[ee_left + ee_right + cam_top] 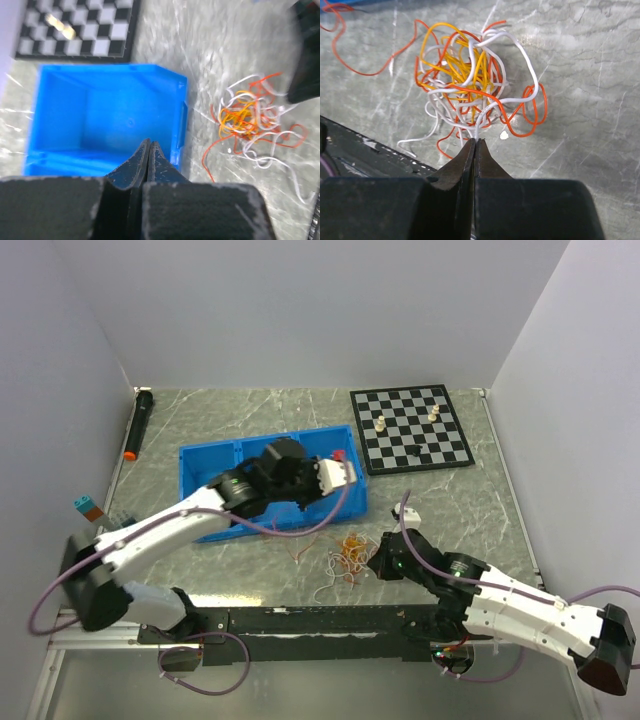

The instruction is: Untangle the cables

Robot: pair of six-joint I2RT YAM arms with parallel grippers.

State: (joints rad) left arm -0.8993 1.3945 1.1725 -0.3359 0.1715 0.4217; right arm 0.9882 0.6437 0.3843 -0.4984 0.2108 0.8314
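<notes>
The cables (346, 555) are a tangled bunch of thin red, orange, yellow and white wires on the grey table near its front edge. They also show in the right wrist view (470, 80) and in the left wrist view (250, 117). My right gripper (475, 141) is shut on a white wire (479, 125) at the near edge of the bunch; in the top view it (385, 560) sits just right of the bunch. My left gripper (149, 144) is shut and empty, above the blue bin (60, 115); in the top view it (345, 472) is over the bin's right end.
The blue bin (200, 465) stands left of centre. A chessboard (400, 445) with a few pieces lies at the back right. A black marker with an orange tip (138, 425) lies by the left wall. Small blocks (88, 507) sit at the left edge.
</notes>
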